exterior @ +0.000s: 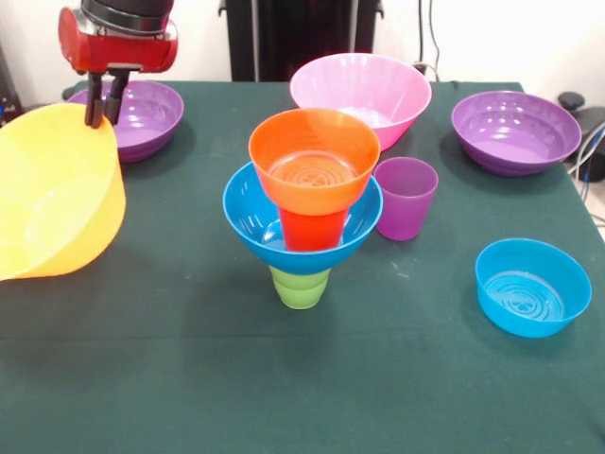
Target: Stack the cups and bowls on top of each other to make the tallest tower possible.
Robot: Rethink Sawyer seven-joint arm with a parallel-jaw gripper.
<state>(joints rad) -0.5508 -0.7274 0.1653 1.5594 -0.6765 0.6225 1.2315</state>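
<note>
At table centre, tower: green cup (301, 287) with a stepped body at the bottom, medium blue bowl (253, 219) sitting in its mouth, red cup (313, 230) standing inside that bowl, small orange bowl (315, 159) resting on the cup's top
Tower contents: the small orange bowl is empty, with moulded rings showing on its floor; the medium blue bowl holds only the red cup
Materials: all cups and bowls are glossy plastic, round, with flared walls; the purple cup and pink bowl look slightly translucent
Table (189, 378): covered in a matte dark green cloth
Purple cup (406, 198): upright, empty, a tapered tumbler just beside the tower on the picture's right, apart from it
Pink bowl (360, 95): large, faintly ribbed inside, empty, behind the tower
Purple bowl on the right (515, 130): wide, shallow, empty, near the table's far corner
Purple bowl on the left (142, 115): wide, empty, partly hidden behind the gripper and the yellow bowl
Small blue bowl (532, 287): shallow, upright, empty, ringed floor, well apart from the tower at the picture's right
Yellow-orange bowl (54, 189): large, tilted with its opening turned toward the tower, empty, at the picture's left edge
Gripper (104, 104): red and black head with dark fingers (95, 102) pinched on the raised far rim of the yellow-orange bowl, grasping it
</note>
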